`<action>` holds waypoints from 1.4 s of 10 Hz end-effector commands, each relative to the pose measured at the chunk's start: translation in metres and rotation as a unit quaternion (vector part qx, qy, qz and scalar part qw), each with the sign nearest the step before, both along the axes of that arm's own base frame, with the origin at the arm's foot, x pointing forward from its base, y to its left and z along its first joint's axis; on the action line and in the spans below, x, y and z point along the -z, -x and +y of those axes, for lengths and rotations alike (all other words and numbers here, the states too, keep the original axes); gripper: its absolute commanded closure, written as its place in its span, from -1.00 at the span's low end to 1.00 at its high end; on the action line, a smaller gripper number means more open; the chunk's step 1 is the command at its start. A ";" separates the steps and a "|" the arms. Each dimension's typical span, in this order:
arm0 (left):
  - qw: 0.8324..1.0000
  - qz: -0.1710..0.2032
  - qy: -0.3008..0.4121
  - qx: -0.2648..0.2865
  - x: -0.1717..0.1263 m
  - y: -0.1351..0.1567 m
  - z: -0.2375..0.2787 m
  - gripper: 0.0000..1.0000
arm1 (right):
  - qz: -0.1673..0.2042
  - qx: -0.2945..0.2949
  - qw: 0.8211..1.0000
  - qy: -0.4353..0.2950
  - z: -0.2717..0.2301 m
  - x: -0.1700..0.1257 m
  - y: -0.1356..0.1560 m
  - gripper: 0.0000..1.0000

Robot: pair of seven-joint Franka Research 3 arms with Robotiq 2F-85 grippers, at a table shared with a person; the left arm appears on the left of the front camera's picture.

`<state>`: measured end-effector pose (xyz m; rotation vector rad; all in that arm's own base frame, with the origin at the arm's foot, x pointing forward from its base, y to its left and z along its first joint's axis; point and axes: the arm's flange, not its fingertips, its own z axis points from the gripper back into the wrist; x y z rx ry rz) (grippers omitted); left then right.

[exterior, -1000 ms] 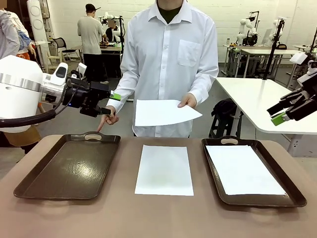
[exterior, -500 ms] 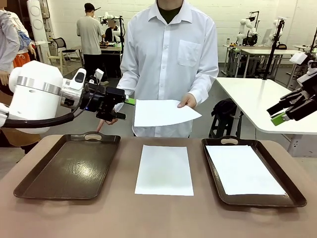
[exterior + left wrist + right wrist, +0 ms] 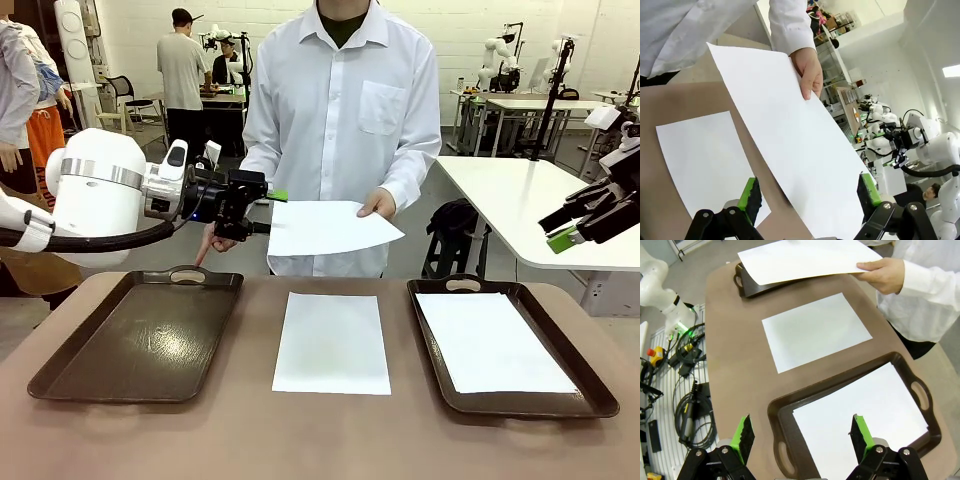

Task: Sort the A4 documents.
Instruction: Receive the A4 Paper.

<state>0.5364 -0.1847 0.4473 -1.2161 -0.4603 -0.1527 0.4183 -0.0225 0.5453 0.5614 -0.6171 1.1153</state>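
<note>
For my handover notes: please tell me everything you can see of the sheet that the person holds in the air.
The sheet is plain white, blank, thin paper, rectangular. It hangs nearly level at the far side of the table, bending slightly. The person's hand pinches one side; the opposite side lies inside the open left tool, not yet clamped.

Middle sheet (image 3: pixel 331 343) lies between left tray (image 3: pixel 140 340) and right tray (image 3: pixel 520 407), which holds another sheet (image 3: pixel 493 342).

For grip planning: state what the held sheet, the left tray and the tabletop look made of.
Held sheet: thin matte white paper by its look; its lower edge bows.
Left tray: dark brown and glossy, probably plastic; it reflects light.
Tabletop: matte brown, maybe laminate; the look leaves it open.
</note>
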 end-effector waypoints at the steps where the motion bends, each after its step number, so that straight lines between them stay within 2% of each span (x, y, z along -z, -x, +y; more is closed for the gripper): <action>1: 1.000 0.013 0.025 -0.002 0.007 -0.009 -0.007 -1.00 | -0.001 0.000 1.000 0.003 0.001 0.000 0.000 -1.00; 8: 0.991 0.083 0.097 0.031 0.030 -0.012 -0.023 -1.00 | -0.001 0.000 1.000 0.003 0.001 0.000 0.000 -1.00; 9: 0.992 0.079 0.091 0.028 0.031 -0.011 -0.021 -0.82 | -0.001 0.000 1.000 0.003 0.001 0.000 0.000 -1.00; 11: 0.991 0.101 0.083 0.025 0.033 -0.009 -0.019 -0.44 | -0.001 0.000 1.000 0.003 0.001 0.000 0.000 -1.00; 14: 0.993 0.084 0.087 0.005 0.032 -0.008 -0.019 0.14 | -0.001 0.000 1.000 0.003 0.001 0.000 0.000 -1.00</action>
